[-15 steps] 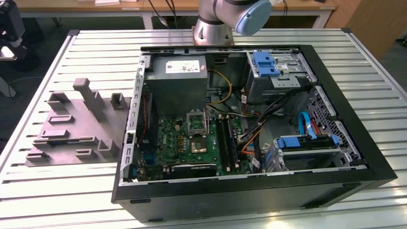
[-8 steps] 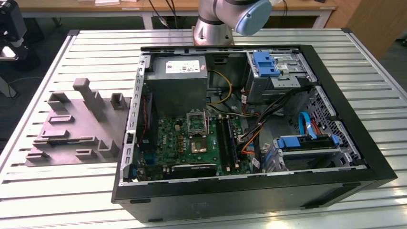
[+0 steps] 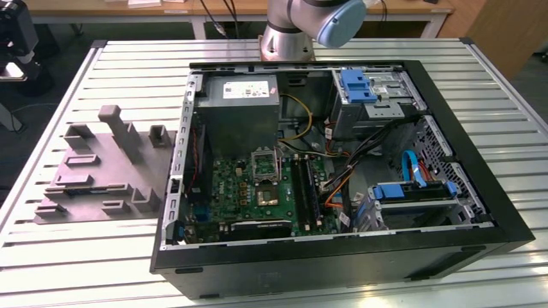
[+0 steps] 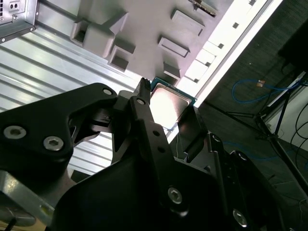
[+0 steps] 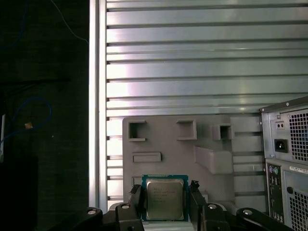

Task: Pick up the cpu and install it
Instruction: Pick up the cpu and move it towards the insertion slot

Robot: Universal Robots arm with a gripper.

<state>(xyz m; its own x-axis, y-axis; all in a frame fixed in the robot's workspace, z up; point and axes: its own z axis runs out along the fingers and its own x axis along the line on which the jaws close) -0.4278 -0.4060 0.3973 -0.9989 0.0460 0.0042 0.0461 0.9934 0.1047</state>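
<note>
The gripper (image 5: 165, 188) is pinching the cpu (image 5: 165, 201) by two opposite edges, one black finger (image 5: 136, 198) pressing on each side, with the chip's silvery top facing the camera in the first wrist view. Behind the chip, the grey moulded tray (image 5: 168, 144) is lying on the slatted tabletop (image 5: 192, 72); chip and tray are not touching. In the exterior view the tray is sitting at nine o'clock of the open computer case (image 3: 342, 263), just beside it, and the arm's base (image 3: 296, 29) is standing at the case's twelve o'clock. Inside the case, the metal-framed socket (image 3: 265, 164) is sitting on the green motherboard (image 3: 231, 186).
</note>
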